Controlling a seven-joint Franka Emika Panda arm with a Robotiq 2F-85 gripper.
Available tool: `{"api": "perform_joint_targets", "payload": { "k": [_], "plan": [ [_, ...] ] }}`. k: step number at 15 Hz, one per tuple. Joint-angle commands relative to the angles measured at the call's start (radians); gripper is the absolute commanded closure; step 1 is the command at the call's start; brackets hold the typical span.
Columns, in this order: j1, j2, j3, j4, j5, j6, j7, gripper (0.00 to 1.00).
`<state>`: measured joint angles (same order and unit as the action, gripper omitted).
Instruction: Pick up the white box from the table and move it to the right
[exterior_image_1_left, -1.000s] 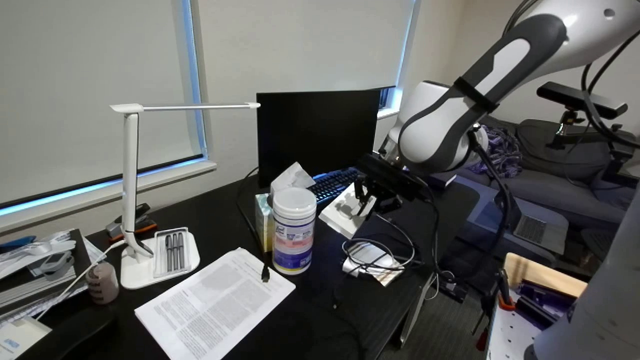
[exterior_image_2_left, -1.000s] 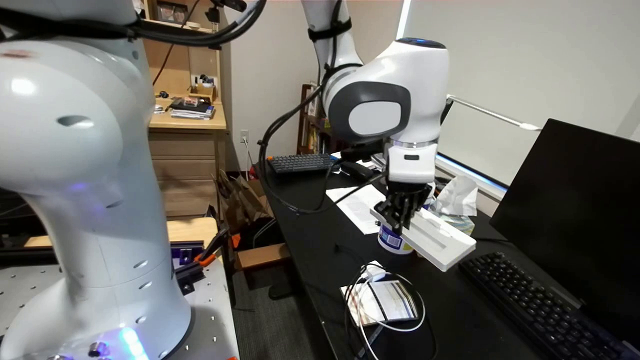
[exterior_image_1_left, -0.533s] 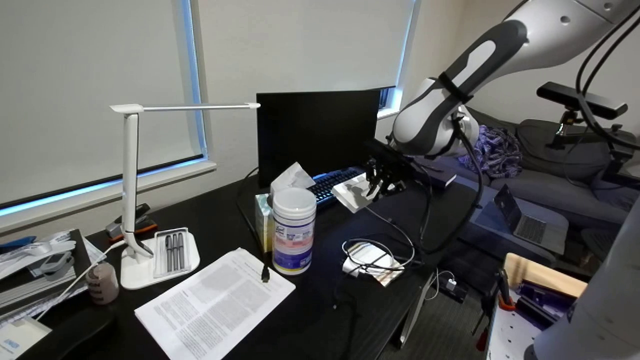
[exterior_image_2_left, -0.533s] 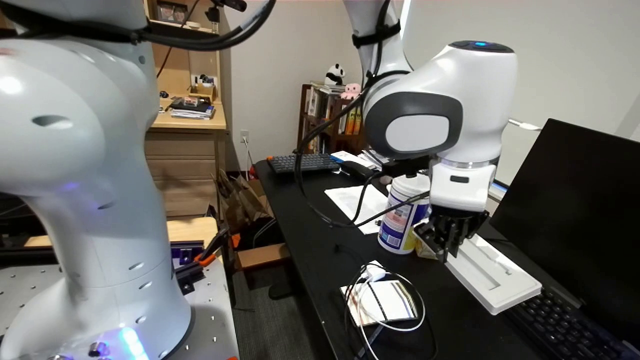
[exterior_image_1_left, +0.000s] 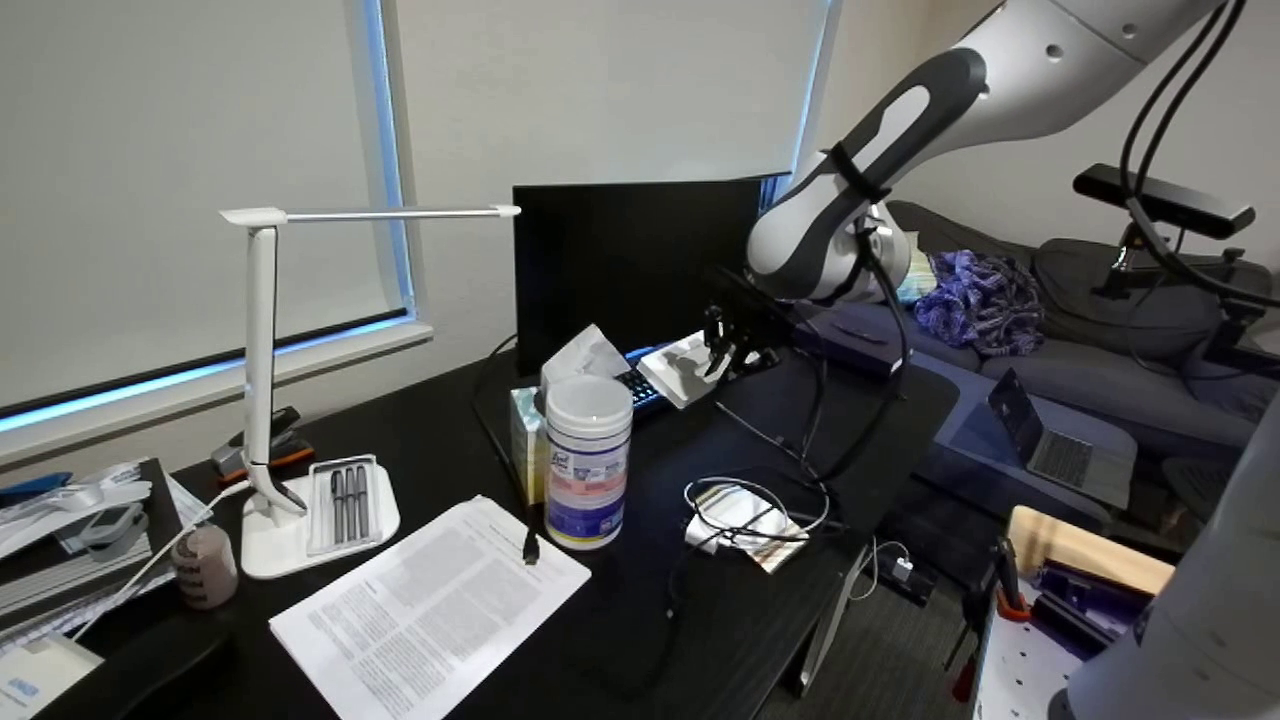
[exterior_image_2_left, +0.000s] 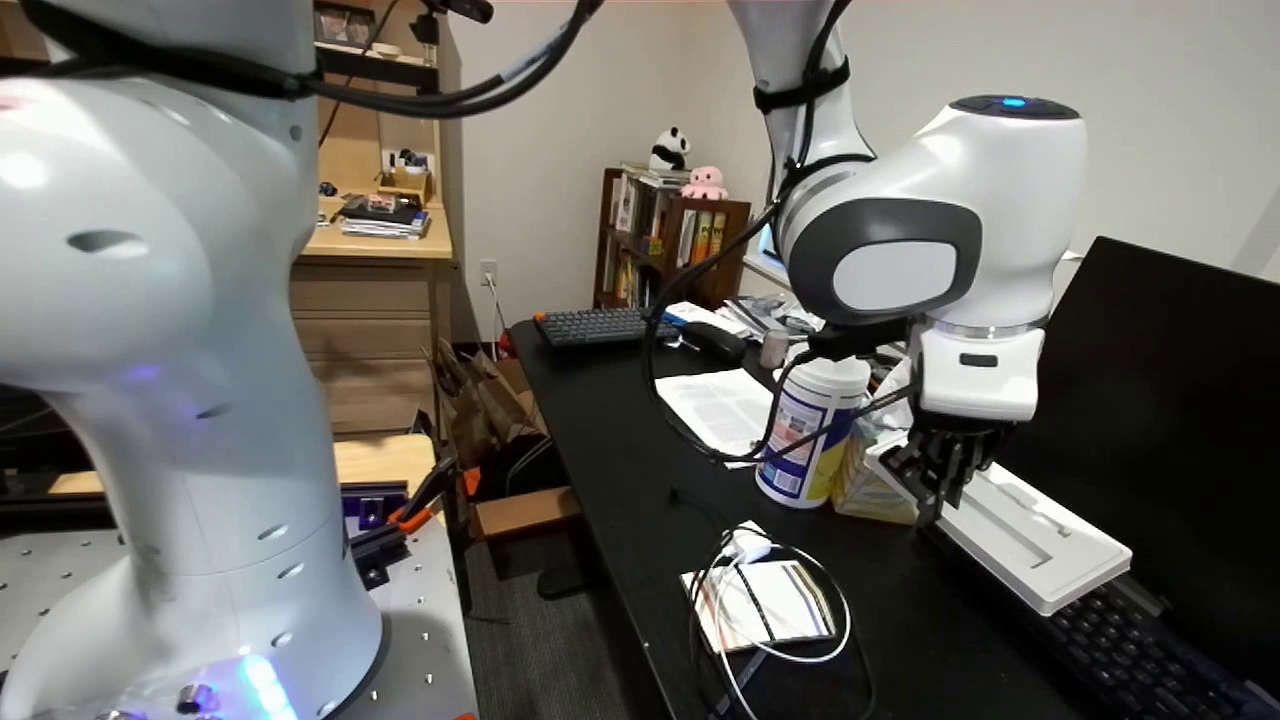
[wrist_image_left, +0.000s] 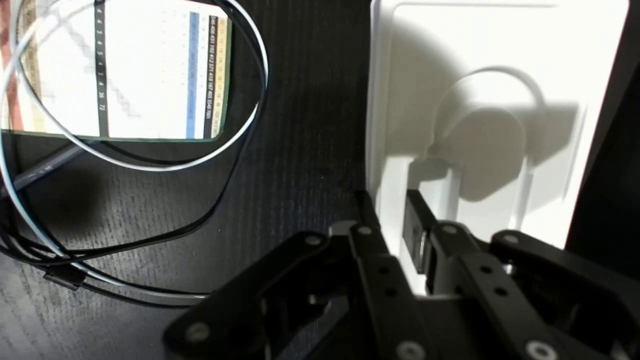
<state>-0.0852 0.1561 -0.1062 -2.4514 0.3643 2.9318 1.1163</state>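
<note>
The white box (exterior_image_2_left: 1045, 545) is flat, with a moulded recess facing up. It also shows in an exterior view (exterior_image_1_left: 680, 372) and in the wrist view (wrist_image_left: 560, 55). My gripper (wrist_image_left: 387, 196) is closed on one long side wall of the box, one finger outside and one inside the recess. The gripper (exterior_image_2_left: 940, 485) holds the box above the black table (exterior_image_2_left: 900, 640), beside the monitor and over part of the keyboard. In an exterior view the gripper (exterior_image_1_left: 722, 350) partly hides the far end of the box.
A monitor (exterior_image_1_left: 630, 270) and keyboard (exterior_image_2_left: 1120, 640) stand by the box. A wipes canister (exterior_image_1_left: 588, 465) and tissue box (exterior_image_2_left: 875, 485) are near. A coiled cable lies on a printed card (exterior_image_2_left: 770, 605). A paper sheet (exterior_image_1_left: 430, 610) and desk lamp (exterior_image_1_left: 262, 360) lie farther off.
My gripper has carried the white box away from the wipes canister toward the monitor and keyboard, rightward in an exterior view. The box stays in the grip; other things have not visibly moved.
</note>
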Motion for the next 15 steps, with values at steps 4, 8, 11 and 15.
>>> {"api": "perform_joint_targets", "payload": {
  "k": [4, 8, 11, 15],
  "plan": [
    [0.016, 0.191, -0.066, 0.103, -0.03, 0.014, 0.114, 0.92],
    [-0.015, 0.302, -0.039, 0.201, 0.024, 0.006, 0.071, 0.92],
    [-0.014, 0.365, -0.026, 0.257, 0.015, 0.006, 0.051, 0.92],
    [-0.005, 0.436, -0.019, 0.316, 0.002, 0.004, 0.031, 0.92]
  ]
}}
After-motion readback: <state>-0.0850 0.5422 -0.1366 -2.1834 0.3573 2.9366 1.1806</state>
